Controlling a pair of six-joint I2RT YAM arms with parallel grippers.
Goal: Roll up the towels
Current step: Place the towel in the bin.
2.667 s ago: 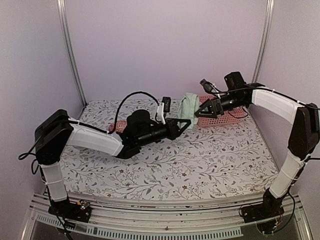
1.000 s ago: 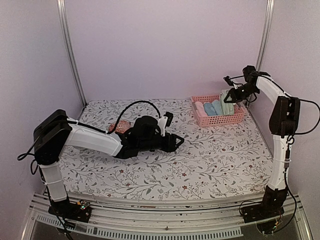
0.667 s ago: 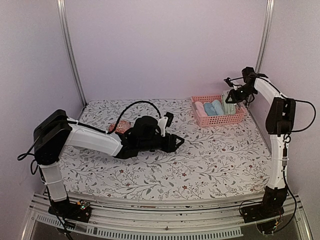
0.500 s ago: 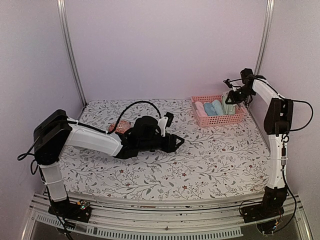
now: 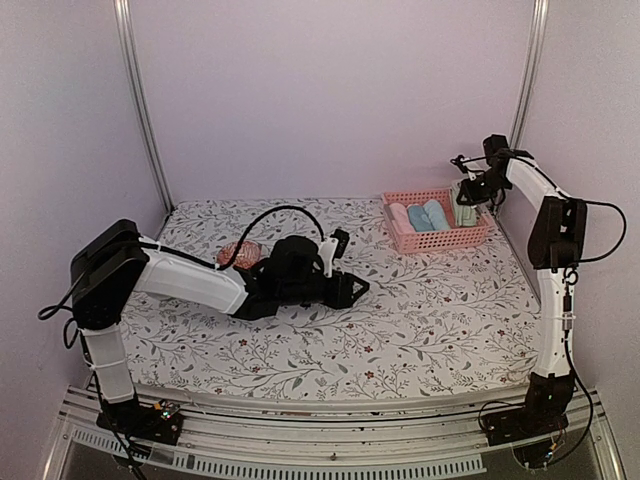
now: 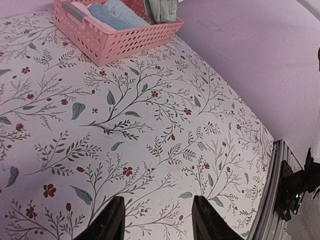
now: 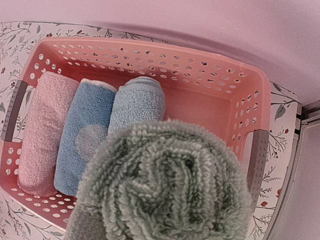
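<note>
Top external view showed the right gripper (image 5: 472, 188) raised at the far right, over the right end of the pink basket (image 5: 438, 241), pinching the upright green towel roll (image 5: 465, 211), whose lower end reached down inside the basket. Right wrist view looked straight down on that roll's spiral end (image 7: 165, 185), which hid the fingers. Beneath it the basket (image 7: 150, 47) held three rolled towels lying side by side: a pink roll (image 7: 42, 130) on the left, then a blue roll (image 7: 85, 140) and a paler blue roll (image 7: 135, 102). The left gripper (image 5: 355, 288) lay low over the floral tablecloth (image 5: 420, 310) near the middle, pointing right. In the left wrist view its fingers (image 6: 112, 222) stood spread with nothing between them. A crumpled pinkish cloth (image 5: 238, 252) sat just beyond the left arm.
</note>
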